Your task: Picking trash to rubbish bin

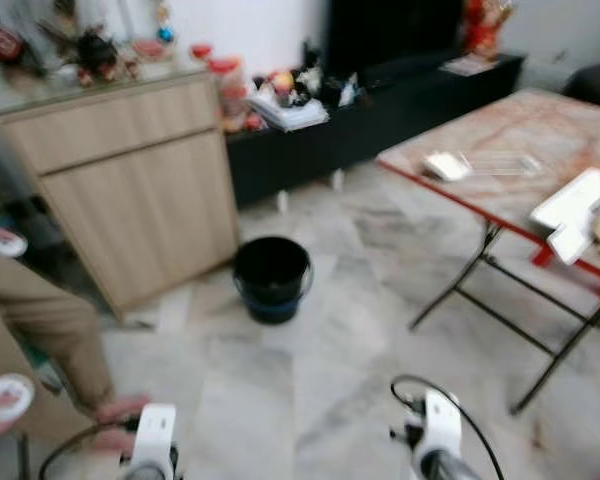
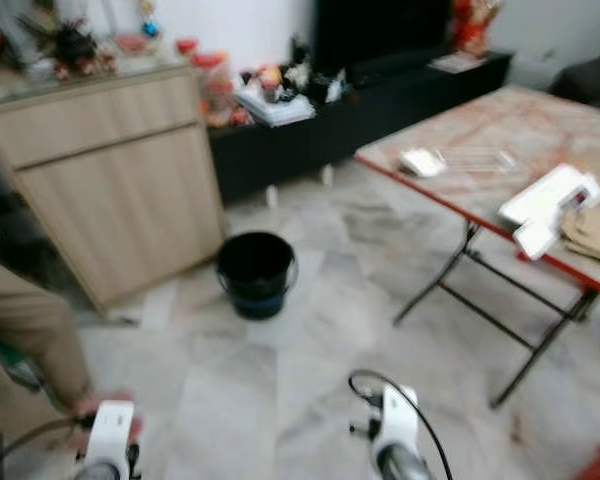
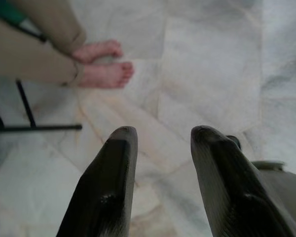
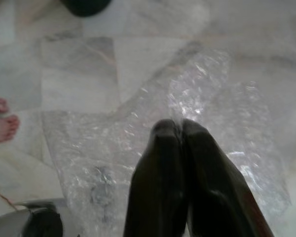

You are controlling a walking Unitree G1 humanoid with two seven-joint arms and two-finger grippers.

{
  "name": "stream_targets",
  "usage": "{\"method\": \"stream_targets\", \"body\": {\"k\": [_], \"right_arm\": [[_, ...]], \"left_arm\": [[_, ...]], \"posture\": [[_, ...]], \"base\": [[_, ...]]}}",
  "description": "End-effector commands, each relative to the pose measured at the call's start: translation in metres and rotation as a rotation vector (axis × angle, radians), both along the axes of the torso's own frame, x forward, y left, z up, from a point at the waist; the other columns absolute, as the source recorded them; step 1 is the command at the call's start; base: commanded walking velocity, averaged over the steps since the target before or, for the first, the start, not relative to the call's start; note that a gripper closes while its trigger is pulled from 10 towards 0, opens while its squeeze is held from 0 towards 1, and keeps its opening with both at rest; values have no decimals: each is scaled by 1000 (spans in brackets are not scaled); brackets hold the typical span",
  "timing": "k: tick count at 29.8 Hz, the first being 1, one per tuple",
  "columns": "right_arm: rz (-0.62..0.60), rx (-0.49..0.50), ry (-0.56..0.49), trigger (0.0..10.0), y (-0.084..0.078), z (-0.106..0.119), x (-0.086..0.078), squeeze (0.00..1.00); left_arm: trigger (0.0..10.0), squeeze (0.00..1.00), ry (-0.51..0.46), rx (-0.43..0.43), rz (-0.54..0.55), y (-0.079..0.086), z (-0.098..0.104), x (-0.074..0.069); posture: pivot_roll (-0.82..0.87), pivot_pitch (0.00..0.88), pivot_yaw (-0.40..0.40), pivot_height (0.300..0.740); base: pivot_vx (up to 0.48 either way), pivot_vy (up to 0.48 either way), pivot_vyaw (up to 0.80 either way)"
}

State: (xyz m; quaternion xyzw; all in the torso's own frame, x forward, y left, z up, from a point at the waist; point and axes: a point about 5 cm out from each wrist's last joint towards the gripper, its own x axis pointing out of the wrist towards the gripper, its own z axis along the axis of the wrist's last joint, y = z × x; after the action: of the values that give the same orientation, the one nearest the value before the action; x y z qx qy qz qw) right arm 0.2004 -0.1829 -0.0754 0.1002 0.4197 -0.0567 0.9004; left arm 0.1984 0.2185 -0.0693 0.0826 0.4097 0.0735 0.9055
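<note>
- so, our right gripper (image 4: 181, 129) is clenched on a clear plastic wrap (image 4: 138, 163); the crinkly sheet hangs from the closed fingertips over the marble floor (image 1: 310, 340)
- our left gripper (image 3: 160, 136) is released, fingers spread, holding nothing, pointed down at bare tile
- black bucket (image 1: 271, 277), the rubbish bin as we read it, stands on the floor ahead, just beside the wooden cabinet (image 1: 130, 180), well apart from both wrists
- folding table (image 1: 510, 150) with its red edge sits to our right; a seated person's bare feet (image 3: 101, 64) are near on our left
- head views are blurred, so we're likely mid-walk; carry step, drop not yet done
- risk: the wrap is light and floppy and pinched only at one spot, so it could slip out, or drift past the rim on release
- risk: the trailing sheet may drag or snag underfoot
- risk: veering left crowds the person's feet, veering right clips the table legs (image 1: 500, 300)
</note>
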Motion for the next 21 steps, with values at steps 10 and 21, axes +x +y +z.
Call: {"method": "stream_targets", "body": {"k": [10,21], "right_arm": [[-13,19,-12,10000,4,1,2,0],[16,3,-21,10000,7,3,7,0]], "left_arm": [[10000,0,6,-2,-2,-1,1,3],[10000,0,13,4,-2,2,1,1]], "posture": [[16,0,-7,740],[24,0,-4,740]], "base": [[99,0,0],[337,0,364]]}}
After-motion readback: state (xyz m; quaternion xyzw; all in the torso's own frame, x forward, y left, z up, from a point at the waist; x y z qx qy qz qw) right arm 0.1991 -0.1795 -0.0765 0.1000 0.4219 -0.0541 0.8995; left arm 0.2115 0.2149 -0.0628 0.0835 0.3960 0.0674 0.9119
